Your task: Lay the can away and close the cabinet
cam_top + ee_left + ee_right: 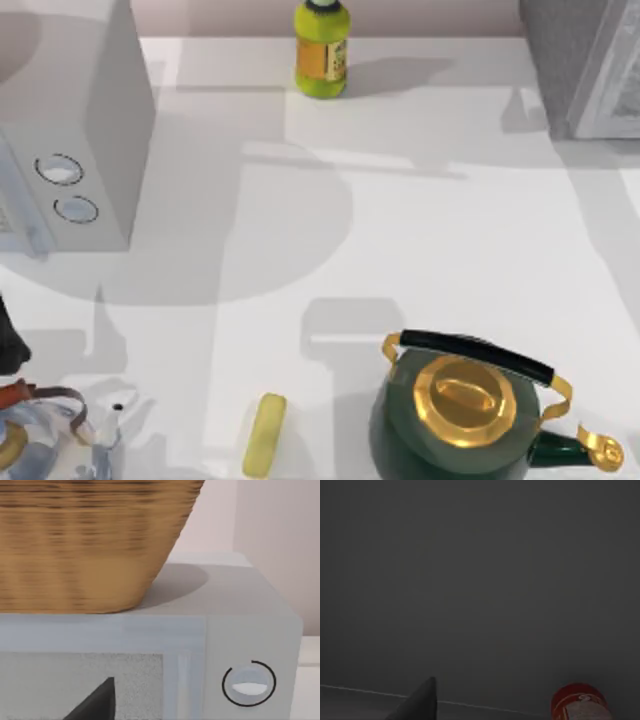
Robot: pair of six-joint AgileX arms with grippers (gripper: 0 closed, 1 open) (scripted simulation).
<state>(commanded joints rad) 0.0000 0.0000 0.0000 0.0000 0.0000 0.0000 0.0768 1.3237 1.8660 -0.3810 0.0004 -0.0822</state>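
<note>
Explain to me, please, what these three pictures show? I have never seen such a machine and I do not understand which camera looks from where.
This is a simulated robot with two arms at a white table. One picture looks down from above. The other two come from cameras on the arms' wrists.

From above you see a yellow-green bottle at the far edge, a green and gold kettle at the near edge, a small yellow bar beside it, a pale grey box with two dials on the left, and a corner of the grey speckled cabinet at the far right.

The left wrist camera faces that dial box, with a woven basket on top.

The right wrist view is dark; the red can stands at its edge. Nothing is visibly held.
</note>
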